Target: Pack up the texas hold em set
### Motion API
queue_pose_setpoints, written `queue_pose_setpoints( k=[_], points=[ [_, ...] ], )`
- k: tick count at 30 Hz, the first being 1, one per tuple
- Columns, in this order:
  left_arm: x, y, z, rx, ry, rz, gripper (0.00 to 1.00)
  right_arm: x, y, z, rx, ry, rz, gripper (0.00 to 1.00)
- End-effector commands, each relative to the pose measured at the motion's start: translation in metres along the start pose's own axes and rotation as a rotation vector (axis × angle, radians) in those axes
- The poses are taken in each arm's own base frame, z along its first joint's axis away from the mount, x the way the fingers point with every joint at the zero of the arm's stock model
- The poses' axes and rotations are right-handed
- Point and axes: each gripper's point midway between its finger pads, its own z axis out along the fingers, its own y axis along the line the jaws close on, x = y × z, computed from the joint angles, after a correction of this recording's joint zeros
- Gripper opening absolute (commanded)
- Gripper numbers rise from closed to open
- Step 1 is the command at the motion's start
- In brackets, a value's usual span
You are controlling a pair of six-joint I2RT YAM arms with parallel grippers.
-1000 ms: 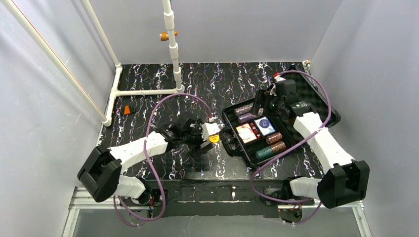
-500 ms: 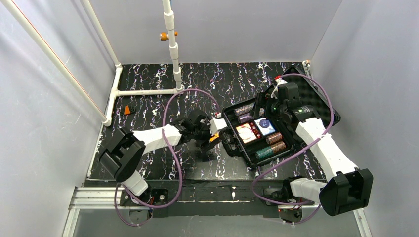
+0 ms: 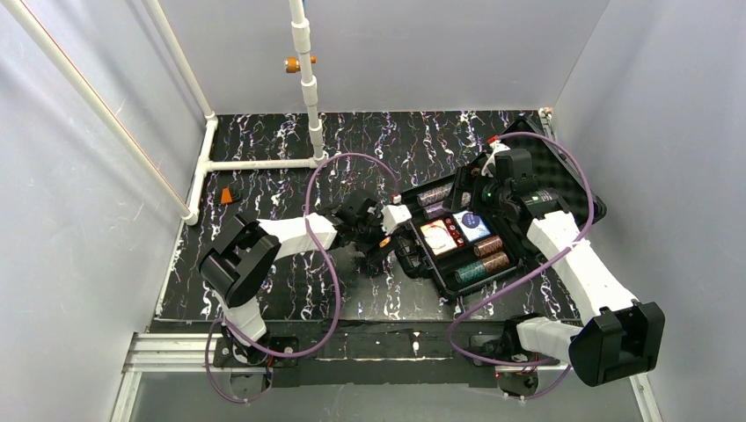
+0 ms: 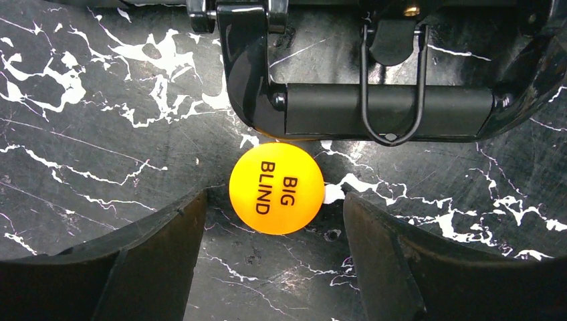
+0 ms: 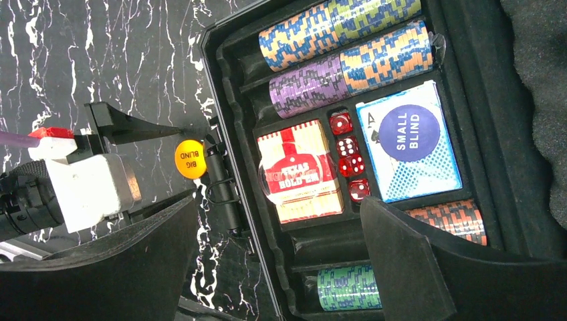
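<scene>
Fetching the button [image 4: 277, 188], flat just outside the case [image 5: 212, 80] handle.
Left gripper [image 4: 274, 217] agape astride it, untouching; right gripper [image 5: 279, 207] agape above case. Next: pinch thin edges, lift inside.

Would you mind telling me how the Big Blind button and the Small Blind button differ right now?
The Big Blind button is yellow-orange; the Small Blind button is blue-purple. The Big Blind button lies on the table outside the case, by its handle; the Small Blind button sits inside, on the blue deck. Both are round, flat and face up.
</scene>
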Motion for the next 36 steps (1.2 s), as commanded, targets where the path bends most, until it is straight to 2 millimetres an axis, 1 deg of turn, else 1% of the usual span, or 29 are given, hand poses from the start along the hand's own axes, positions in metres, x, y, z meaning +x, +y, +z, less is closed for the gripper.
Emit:
queue_pose_setpoints(
  k=[1, 10, 13, 17, 26, 30, 36],
  points=[
    [-0.004, 0.003, 0.003, -0.015, 0.005, -0.016, 0.72, -0.009, 0.007, -0.007, -0.033, -0.042, -0.005, 0.99],
    [0.008, 0.004, 0.007, -0.031, 0.034, -0.038, 0.63, -0.006, 0.007, -0.005, -0.036, -0.033, -0.002, 0.98],
    [0.012, 0.002, 0.009, -0.026, 0.045, -0.045, 0.57, -0.005, 0.006, -0.005, -0.034, -0.030, -0.002, 0.98],
    [0.019, 0.001, 0.009, -0.027, 0.063, -0.048, 0.48, -0.005, 0.006, -0.006, -0.034, -0.029, -0.002, 0.98],
    [0.033, -0.006, 0.004, -0.039, 0.093, -0.040, 0.22, -0.001, 0.006, -0.006, -0.040, -0.024, 0.005, 0.98],
    [0.031, -0.008, -0.001, -0.050, 0.076, -0.048, 0.19, -0.002, 0.008, -0.005, -0.046, -0.020, 0.007, 0.98],
    [0.018, -0.008, -0.014, -0.071, 0.030, -0.051, 0.17, -0.005, 0.013, -0.008, -0.069, -0.025, 0.014, 0.98]
  ],
)
